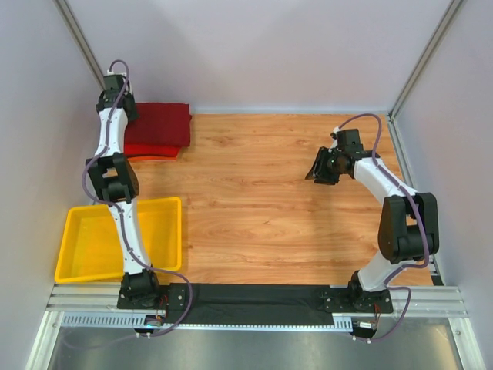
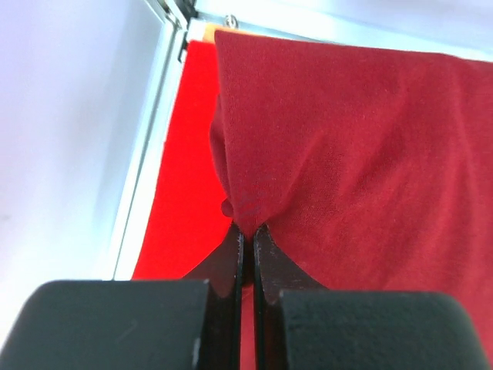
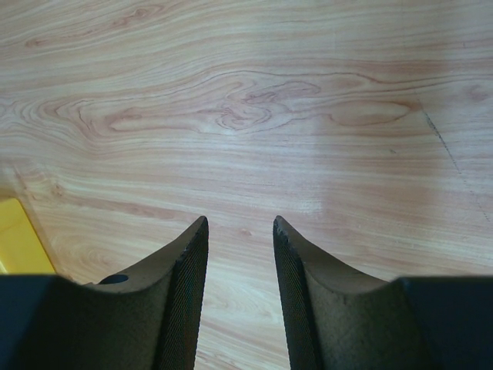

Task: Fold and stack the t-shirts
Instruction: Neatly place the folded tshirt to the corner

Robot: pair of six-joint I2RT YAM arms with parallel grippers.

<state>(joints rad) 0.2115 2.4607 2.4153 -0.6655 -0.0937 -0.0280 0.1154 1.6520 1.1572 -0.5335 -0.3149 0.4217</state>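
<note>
At the near left you see the yellow tray (image 1: 85, 247), and the left arm (image 1: 123, 220) passes over it toward the far left corner of the table (image 1: 262, 200). In that corner you find the t-shirts in one pile. The dark maroon t-shirt (image 1: 160, 123) lies folded on top, and the brighter red t-shirt (image 1: 150, 152) shows under it along the near edge. The left gripper (image 2: 246, 230) is closed tight, and its fingertips pinch a small bunch of the maroon cloth at the edge of that shirt. At the right side of the table the right gripper (image 3: 240, 227) hangs over the wood, well apart from the pile. Its jaws stand partly apart, and you see nothing between them.
</note>
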